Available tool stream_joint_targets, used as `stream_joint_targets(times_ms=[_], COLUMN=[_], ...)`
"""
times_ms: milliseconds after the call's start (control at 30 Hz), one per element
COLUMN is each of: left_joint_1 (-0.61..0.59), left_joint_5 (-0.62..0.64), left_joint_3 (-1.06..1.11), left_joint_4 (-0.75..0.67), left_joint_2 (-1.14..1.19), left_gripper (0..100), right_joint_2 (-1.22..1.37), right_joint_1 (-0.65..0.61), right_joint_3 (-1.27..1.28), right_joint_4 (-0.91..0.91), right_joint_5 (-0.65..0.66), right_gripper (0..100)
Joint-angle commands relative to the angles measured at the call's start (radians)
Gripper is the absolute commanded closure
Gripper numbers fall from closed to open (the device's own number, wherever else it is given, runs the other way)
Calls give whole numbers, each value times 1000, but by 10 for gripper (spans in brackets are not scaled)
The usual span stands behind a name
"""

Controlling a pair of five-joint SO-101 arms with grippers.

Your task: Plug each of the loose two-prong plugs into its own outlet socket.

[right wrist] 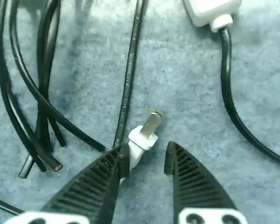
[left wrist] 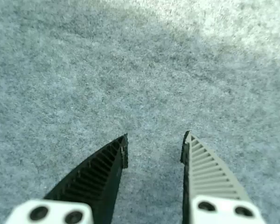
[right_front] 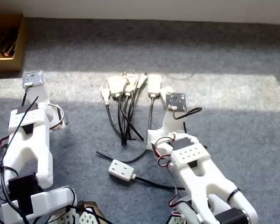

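At eight o'clock of the high view, the left arm (right_front: 30,140), white, stretched straight toward twelve. At five o'clock, the right arm (right_front: 200,163), white too, angled toward eleven, with red and black wires looped at the wrist. On the left gripper (left wrist: 154,149), a wide gap between the dark ribbed finger (left wrist: 100,175) and the pale finger (left wrist: 212,170). On the right gripper (right wrist: 147,156), two dark fingers (right wrist: 191,186) likewise parted, tips pointing down.
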Motion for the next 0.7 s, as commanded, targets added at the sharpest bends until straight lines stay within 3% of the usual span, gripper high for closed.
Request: stream_joint_targets(times_ms=[0,167,333,433,667], left_joint_1=[21,21,21,21,21], left_joint_5=[2,2,2,2,2], left_joint_3=[-2,-2,-2,-2,-2], left_joint_4=[-14,-14,-14,-14,-14], left_joint_2=[-36,-36,-36,-36,-36], left_gripper=[796,796,796,796,796], right_joint_2=[-33,-33,-33,-33,-33], right_joint_1=[19,10,-76,-136,-65], right_joint_3=[-5,22,30,28,25], right_joint_4=[-10,-15,-10,-10,-15], right_joint_5=[11,9,32,120,48], right_gripper=[872,947,945,898,737])
